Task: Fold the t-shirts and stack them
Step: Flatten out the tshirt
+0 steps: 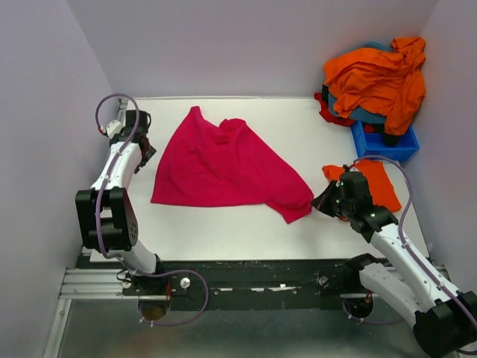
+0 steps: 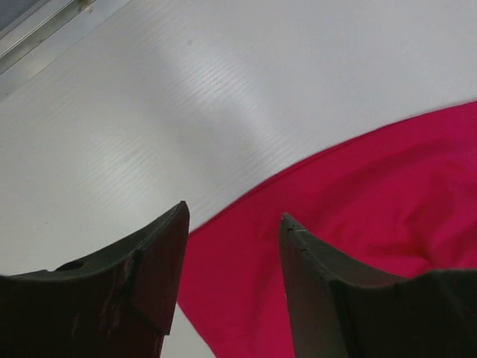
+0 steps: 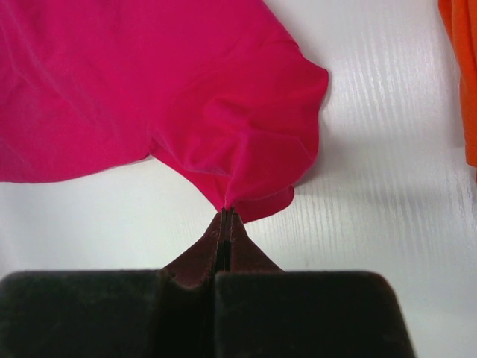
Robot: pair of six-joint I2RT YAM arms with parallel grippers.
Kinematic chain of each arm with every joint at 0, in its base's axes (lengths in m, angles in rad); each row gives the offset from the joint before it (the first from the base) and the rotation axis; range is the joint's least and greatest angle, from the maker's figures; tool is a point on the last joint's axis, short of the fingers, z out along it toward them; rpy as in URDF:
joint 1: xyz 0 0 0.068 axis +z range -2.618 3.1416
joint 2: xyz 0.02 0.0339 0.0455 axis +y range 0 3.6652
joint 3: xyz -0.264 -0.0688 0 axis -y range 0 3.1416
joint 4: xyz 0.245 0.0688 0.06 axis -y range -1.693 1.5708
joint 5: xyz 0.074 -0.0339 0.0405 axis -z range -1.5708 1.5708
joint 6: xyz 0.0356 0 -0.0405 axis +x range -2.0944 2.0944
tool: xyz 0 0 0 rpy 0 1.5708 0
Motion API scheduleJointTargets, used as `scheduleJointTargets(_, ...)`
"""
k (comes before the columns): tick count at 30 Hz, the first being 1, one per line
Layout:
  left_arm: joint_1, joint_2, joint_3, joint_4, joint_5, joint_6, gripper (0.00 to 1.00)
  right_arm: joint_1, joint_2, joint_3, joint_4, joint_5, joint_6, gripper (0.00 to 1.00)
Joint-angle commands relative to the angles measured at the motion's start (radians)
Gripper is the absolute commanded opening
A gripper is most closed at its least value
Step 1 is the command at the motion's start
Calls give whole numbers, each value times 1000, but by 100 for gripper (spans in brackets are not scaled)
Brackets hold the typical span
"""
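Note:
A magenta-pink t-shirt (image 1: 223, 164) lies loosely spread on the middle of the white table. My right gripper (image 1: 319, 203) is shut on its near right corner, and the right wrist view shows the cloth (image 3: 186, 97) pinched at the closed tips (image 3: 226, 214). My left gripper (image 1: 144, 151) is open and empty over the shirt's left edge (image 2: 358, 216), jaws (image 2: 235, 220) spread apart. An orange t-shirt (image 1: 373, 183) lies flat on the table to the right. More orange (image 1: 380, 74), teal and red tees are heaped at the back right.
A blue plastic bin (image 1: 387, 143) stands at the back right under the heap of tees. Lilac walls close in the table on the left, back and right. A black rail (image 1: 246, 270) runs along the near edge.

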Motion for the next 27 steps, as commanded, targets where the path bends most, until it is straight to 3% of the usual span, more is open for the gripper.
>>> scheduleJointTargets(1, 5, -109, -173, -20, -14, -57, 64, -3, 0, -13, 34, -30, -25, 1)
scheduleJointTargets(4, 4, -211, -332, 41, 39, -46, 65, -3, 1, -13, 37, -39, -28, 1)
scheduleJointTargets(7, 4, -320, -486, 173, 125, -25, 75, -3, -3, -18, 43, -42, -34, 1)
scheduleJointTargets(10, 4, -385, -561, 204, 136, -41, 69, -3, -6, -16, 44, -42, -44, 1)
scheduleJointTargets(17, 4, -354, -586, 239, 149, -51, 57, -3, -12, -18, 46, -43, -54, 1)
scheduleJointTargets(27, 4, -245, -562, 218, 113, -88, 55, -3, -11, -20, 43, -36, -56, 1)
